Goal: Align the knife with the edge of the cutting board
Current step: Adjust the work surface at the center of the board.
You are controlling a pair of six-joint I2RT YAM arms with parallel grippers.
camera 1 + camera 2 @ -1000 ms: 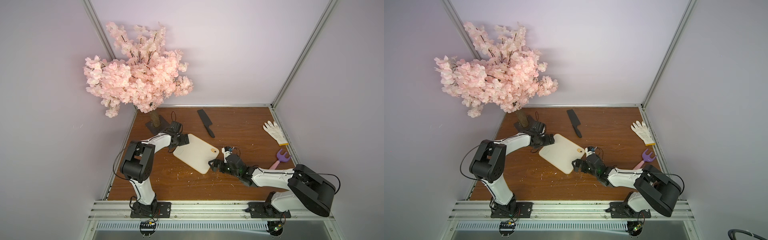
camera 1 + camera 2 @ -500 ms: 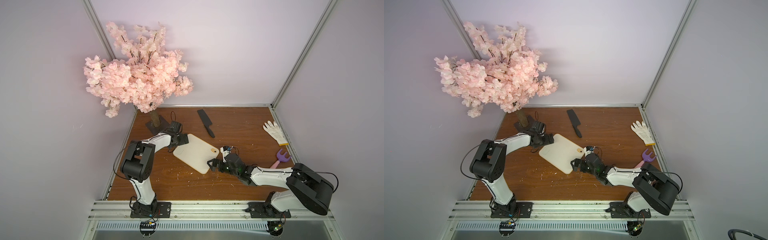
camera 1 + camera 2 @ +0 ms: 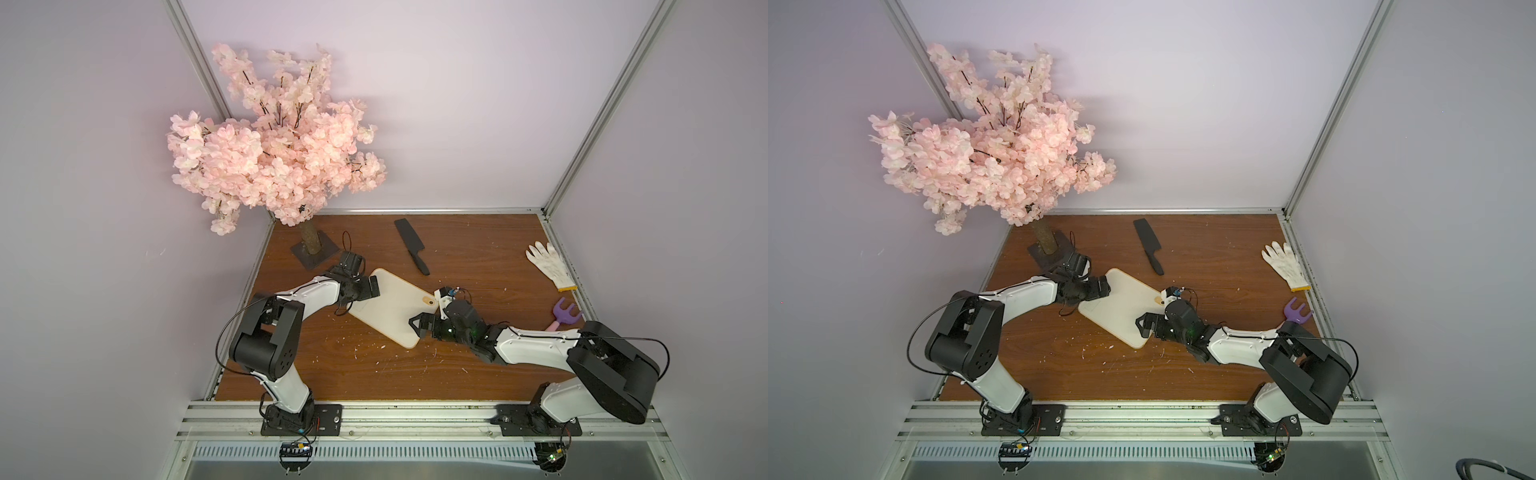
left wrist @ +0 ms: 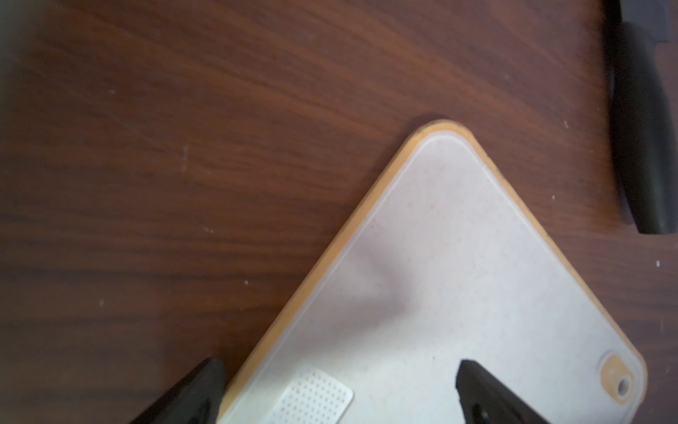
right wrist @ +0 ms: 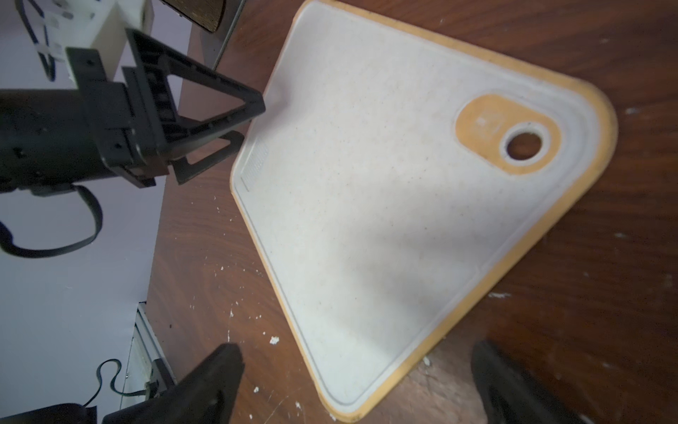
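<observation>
The right fingers (image 5: 209, 389), released, have edged over the board (image 3: 390, 307) at 4 o'clock; the left fingers (image 4: 488, 400), released, straddle its 10 o'clock edge; the knife (image 3: 409, 245), at 12 o'clock, lies untouched and unaligned

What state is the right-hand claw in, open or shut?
Open. The right gripper shows fingers wide apart, straddling a corner of the cutting board.

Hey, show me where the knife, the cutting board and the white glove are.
knife (image 3: 409, 239): in a top view, on the broad blade.
cutting board (image 3: 392, 308): in a top view, on its bare white middle.
white glove (image 3: 548, 266): in a top view, on the palm.
</observation>
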